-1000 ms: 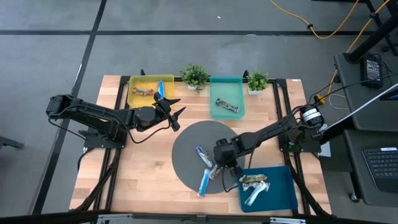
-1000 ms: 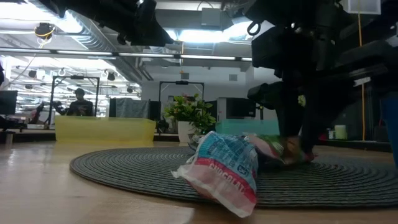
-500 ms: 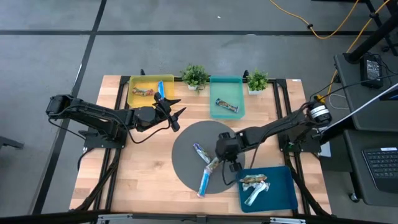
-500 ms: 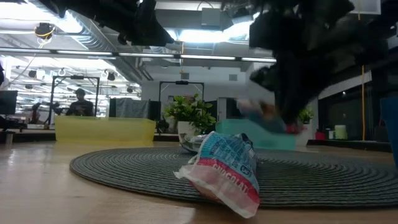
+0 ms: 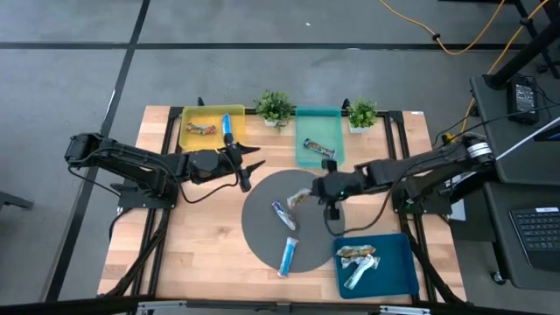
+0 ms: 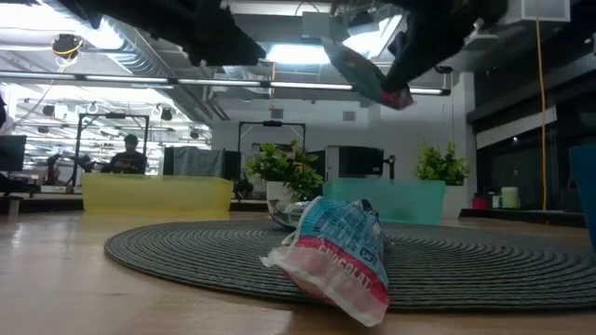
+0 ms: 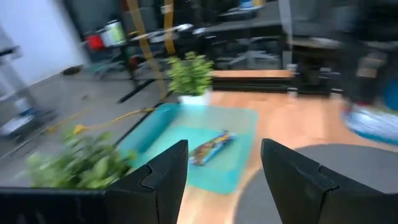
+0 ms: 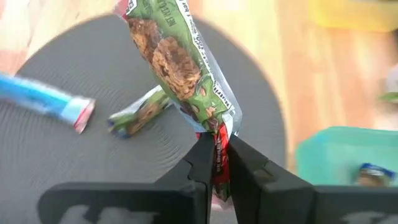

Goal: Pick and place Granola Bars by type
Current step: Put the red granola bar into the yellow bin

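Note:
My right gripper (image 5: 317, 190) is over the far part of the round grey mat (image 5: 262, 241), shut on a green-wrapped granola bar (image 8: 180, 68), which the low view shows high in the air (image 6: 365, 70). Two more bars lie flat on the mat: a short one (image 5: 282, 213) and a blue-and-white one with a red end (image 5: 289, 255). My left gripper (image 5: 249, 166) waits open near the yellow tray (image 5: 188, 138); its wrist view faces the light teal tray (image 7: 233, 177) and the bar inside it (image 7: 211, 148). My right gripper pinches the green bar's red crimped end (image 8: 216, 144) between its two fingers. The fingers come slanting down from the table's right. The bar is lifted clear of the mat and sticks out beyond the fingertips toward the table's left, tilted.
The yellow tray holds two bars (image 5: 213, 128). The dark blue tray (image 5: 407, 280) at the near right holds three bars (image 5: 357, 261). Two small potted plants (image 5: 274, 107) (image 5: 362, 112) stand by the far edge, flanking the light teal tray (image 5: 302, 157). Bare wood lies left of the mat.
My right gripper, shut on the green bar, has risen from the near right part of the mat and moved toward the far edge and the light teal tray. The bar has gone from lying on the mat to lifted clear. The two other bars stayed on the mat.

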`<move>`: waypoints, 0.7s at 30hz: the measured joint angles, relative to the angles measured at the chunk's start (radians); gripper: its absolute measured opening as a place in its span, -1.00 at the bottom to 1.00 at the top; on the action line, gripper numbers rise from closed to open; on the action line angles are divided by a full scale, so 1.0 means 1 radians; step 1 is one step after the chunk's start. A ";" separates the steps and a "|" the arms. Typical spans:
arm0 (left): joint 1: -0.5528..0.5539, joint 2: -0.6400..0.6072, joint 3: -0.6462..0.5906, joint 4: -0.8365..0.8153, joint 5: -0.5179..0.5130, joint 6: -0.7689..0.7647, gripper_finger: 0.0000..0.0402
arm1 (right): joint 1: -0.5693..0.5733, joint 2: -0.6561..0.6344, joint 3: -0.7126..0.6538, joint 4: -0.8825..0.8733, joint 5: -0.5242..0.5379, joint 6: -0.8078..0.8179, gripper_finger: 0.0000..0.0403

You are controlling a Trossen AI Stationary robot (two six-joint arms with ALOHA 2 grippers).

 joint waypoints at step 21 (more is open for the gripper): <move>-0.107 0.000 0.000 0.181 0.186 0.299 -0.02 | -0.264 -0.078 0.000 0.342 -0.248 -0.155 -0.88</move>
